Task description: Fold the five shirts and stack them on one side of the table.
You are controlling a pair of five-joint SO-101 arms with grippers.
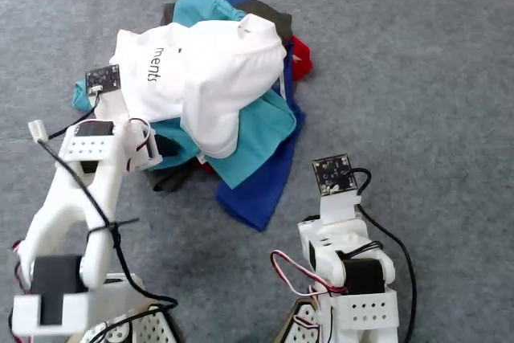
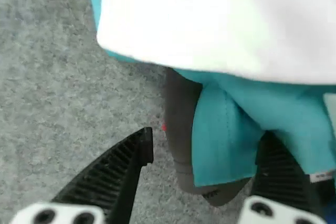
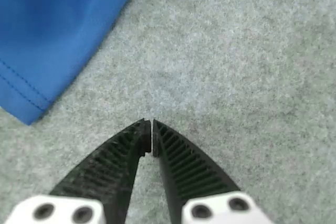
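Findings for you, operator.

Shirts: none is folded. All lie crumpled in one heap on the grey table, toward its far edge and somewhat left of centre. The white shirt is on top. The teal shirt lies under it and shows at the far side and the near right. The blue shirt is lowest and spreads nearest to the arms. A red shirt shows at the heap's right edge. A dark shirt shows at the far side.

Left arm: it stands at the heap's left edge. Your left claw is spread wide. One ribbed finger is over bare table. The other sits on the far side of the fabric. A hem of the teal shirt and a fold of the dark shirt lie in the gap between them. The fingers are not pinched on the cloth. The white shirt hangs just beyond.

Right arm: it stands near the table's front edge, just right of the blue shirt. Your right claw is closed, with its tips meeting and nothing between them. It points at bare table. The blue shirt's corner lies near it, not touching.
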